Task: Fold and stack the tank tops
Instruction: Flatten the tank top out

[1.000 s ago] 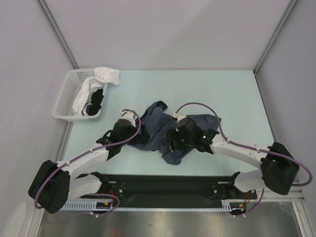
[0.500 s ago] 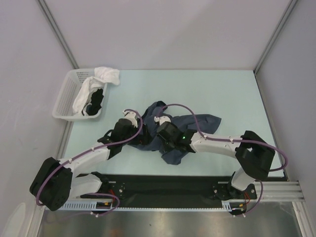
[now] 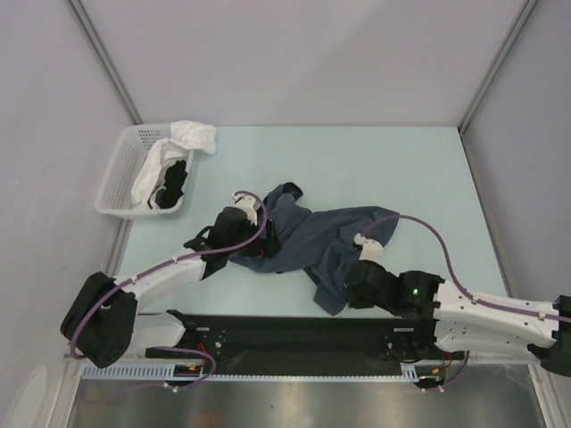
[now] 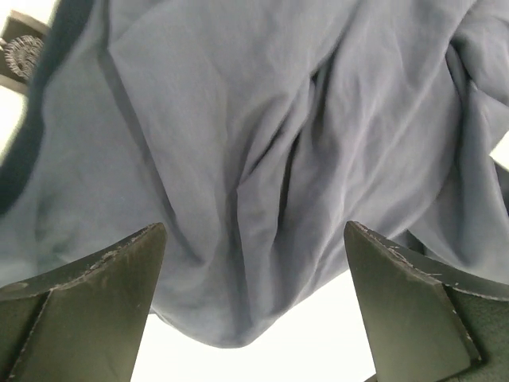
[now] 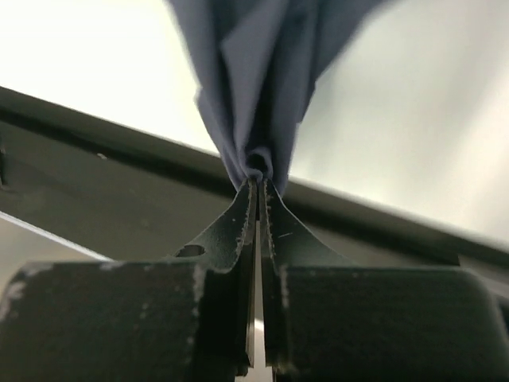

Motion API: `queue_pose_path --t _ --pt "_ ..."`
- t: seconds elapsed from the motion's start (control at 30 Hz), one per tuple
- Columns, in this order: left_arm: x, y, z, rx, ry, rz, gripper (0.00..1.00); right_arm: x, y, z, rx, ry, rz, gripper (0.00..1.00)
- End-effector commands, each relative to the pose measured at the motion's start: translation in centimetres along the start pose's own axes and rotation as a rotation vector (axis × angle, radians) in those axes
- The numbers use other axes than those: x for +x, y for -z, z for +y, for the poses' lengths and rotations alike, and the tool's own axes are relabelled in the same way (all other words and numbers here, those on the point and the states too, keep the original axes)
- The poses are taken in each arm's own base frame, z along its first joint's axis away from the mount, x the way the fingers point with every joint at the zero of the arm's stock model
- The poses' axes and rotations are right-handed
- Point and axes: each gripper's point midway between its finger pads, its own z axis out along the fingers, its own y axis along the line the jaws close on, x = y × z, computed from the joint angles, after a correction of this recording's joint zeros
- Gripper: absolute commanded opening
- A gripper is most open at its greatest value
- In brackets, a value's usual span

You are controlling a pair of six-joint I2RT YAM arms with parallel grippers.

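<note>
Top external: the right gripper has pulled back toward the near edge, stretching the dark slate-blue cloth tank top across the pale-green table. Left wrist: the left gripper gapes above the top. Right wrist: jaws clamp 1 bunched fold; flattening looks underway.

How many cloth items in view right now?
3: slate-blue tank top mid-table, pinched by the right gripper; black cloth inside the basket; white cloth draped over its rim. More may be buried in the basket.
</note>
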Motion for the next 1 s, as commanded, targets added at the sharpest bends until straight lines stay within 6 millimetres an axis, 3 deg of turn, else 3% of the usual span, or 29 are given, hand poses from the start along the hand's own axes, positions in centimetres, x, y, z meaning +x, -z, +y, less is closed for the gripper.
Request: queue_pose_path --t 0.0,0.07,0.1,0.17,0.23,0.3,0.43,0.53,0.6,0.67,0.7,0.73,0.8,0.83,0.87,0.93,0.97 --pt "-3.9 0.5 -1.2 -0.017 -0.013 -0.065 1.0 0.7 2.0 -4.5 0.181 -0.206 -0.052 0.0" --pt "-4.6 0.8 -0.2 -0.095 0.018 -0.071 1.0 -0.2 2.6 -5.2 0.2 -0.254 -0.104 0.0" --pt "-6.1 1.0 -0.6 -0.107 0.031 -0.095 1.0 0.0 2.6 -5.3 0.205 -0.273 -0.099 0.0" --pt "-6.7 1.1 0.0 -0.164 0.058 -0.085 1.0 0.8 2.0 -5.5 0.237 -0.259 -0.067 0.03" --pt "-7.8 0.6 -0.5 -0.164 0.065 -0.081 1.0 1.2 1.5 -5.7 0.276 -0.227 -0.045 0.59" --pt "-8.3 -0.5 -1.3 -0.14 0.078 -0.069 1.0 1.1 1.4 -6.3 0.338 -0.196 -0.042 0.82" --pt "-8.2 -3.2 -2.6 -0.083 0.083 -0.021 0.99 -2.7 2.5 -6.6 0.353 -0.154 -0.189 0.85" --pt "-7.1 -5.2 -3.6 -0.023 0.09 0.04 0.9 -6.4 2.3 -6.0 0.264 -0.216 -0.266 0.73" --pt "-6.4 -5.8 -3.8 0.01 0.109 0.058 0.88 -8.4 1.3 -6.5 0.225 -0.2 -0.288 0.73" --pt "-6.5 -5.8 -3.6 0.03 0.137 0.051 0.82 -9.8 0.1 -8.8 0.238 -0.26 -0.259 0.74" --pt "-6.5 -5.6 -3.7 0.062 0.147 0.038 0.75 -11.0 -0.5 -9.0 0.213 -0.289 -0.279 0.74" --pt "-6.6 -5.4 -3.6 0.072 0.153 0.029 0.53 -11.1 -1.6 -10.4 0.217 -0.341 -0.238 0.74" --pt "-7.0 -5.0 -2.9 0.074 0.176 0.012 0.27 -12.5 -2.5 -10.8 0.191 -0.363 -0.254 0.73" --pt "-7.1 -4.9 -2.5 0.066 0.184 0.012 0.01 -12.4 -3.5 -11.3 0.203 -0.379 -0.229 0.73" --pt "-7.7 -4.4 -1.8 0.056 0.207 -0.006 0.0 -13.4 -3.8 -11.8 0.21 -0.398 -0.254 0.72" --pt "-7.3 -3.8 -1.0 0.054 0.225 -0.011 0.0 -13.5 -5.0 -12.8 0.246 -0.417 -0.24 0.69" --pt "-8.5 -3.0 -0.9 0.065 0.233 -0.059 0.0 -13.5 -5.4 -13.2 0.259 -0.427 -0.233 0.69"
